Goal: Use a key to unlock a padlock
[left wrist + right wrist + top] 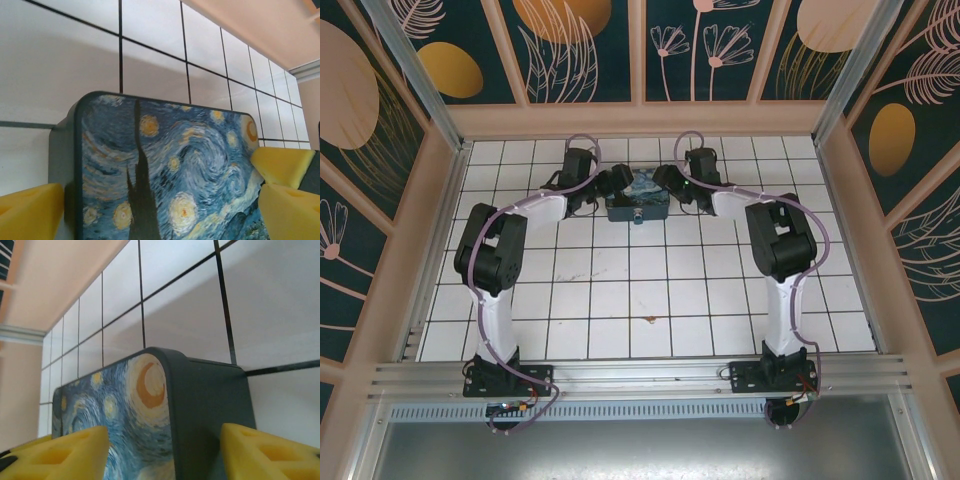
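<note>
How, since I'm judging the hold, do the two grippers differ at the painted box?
The left gripper sits at the painted box's left end, the right gripper at its right end. The left gripper's fingers stand wider apart than the right gripper's. The left is open, the right is closing; both are yellow-fingered, facing the box.

The painted box (170, 165) has a smooth, faintly satin lid whose printed swirls imitate thick brushwork. Its rim and side walls are plain matt grey, either coated metal or plastic. The pads (30, 212) of the left gripper (157, 200) are matt yellow and soft-looking, like foam or rubber, as are the right gripper (165, 440) pads (270, 455). The tiled table top (610, 300) is glossy white with dark grout lines. The left arm (490, 260) and right arm (780, 245) have shiny black and white plastic shells. The rail (640, 375) at their bases is bare brushed metal. The padlock (638, 216) looks grey and metallic.
</note>
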Tool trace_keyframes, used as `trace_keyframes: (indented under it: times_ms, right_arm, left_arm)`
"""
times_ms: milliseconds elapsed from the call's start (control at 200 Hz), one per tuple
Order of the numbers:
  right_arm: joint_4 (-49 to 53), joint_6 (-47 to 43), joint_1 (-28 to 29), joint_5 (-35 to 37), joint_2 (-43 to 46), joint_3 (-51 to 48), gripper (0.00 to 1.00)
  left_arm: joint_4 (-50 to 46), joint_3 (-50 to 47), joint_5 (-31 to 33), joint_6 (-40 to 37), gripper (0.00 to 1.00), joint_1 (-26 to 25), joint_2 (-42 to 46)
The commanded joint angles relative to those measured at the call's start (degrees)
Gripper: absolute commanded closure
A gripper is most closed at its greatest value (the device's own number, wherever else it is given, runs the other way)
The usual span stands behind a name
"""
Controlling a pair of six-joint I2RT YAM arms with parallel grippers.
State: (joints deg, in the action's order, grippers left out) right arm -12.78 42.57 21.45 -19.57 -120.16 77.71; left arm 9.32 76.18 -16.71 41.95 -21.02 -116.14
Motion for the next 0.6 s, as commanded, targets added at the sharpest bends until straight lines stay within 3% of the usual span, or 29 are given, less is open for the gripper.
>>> trace_keyframes:
  times_ms: [0, 230, 596]
  right_arm:
    - [-1.2, 0.5, 2.3, 0.0, 4.9, -2.8, 0.46]
    - [-1.2, 0.9, 6.1, 3.4, 11.5, -9.3, 0.54]
    - [-2.5, 5.0, 15.8, 13.7, 24.2, -24.9, 0.54]
  left_arm:
    - [4.3, -2.7, -3.0, 1.9, 0.01, -1.0, 2.3]
    - [7.6, -10.0, -3.6, 3.1, 0.01, -3.7, 7.6]
    - [12.2, -30.1, -0.1, 7.0, 0.01, -9.9, 24.7]
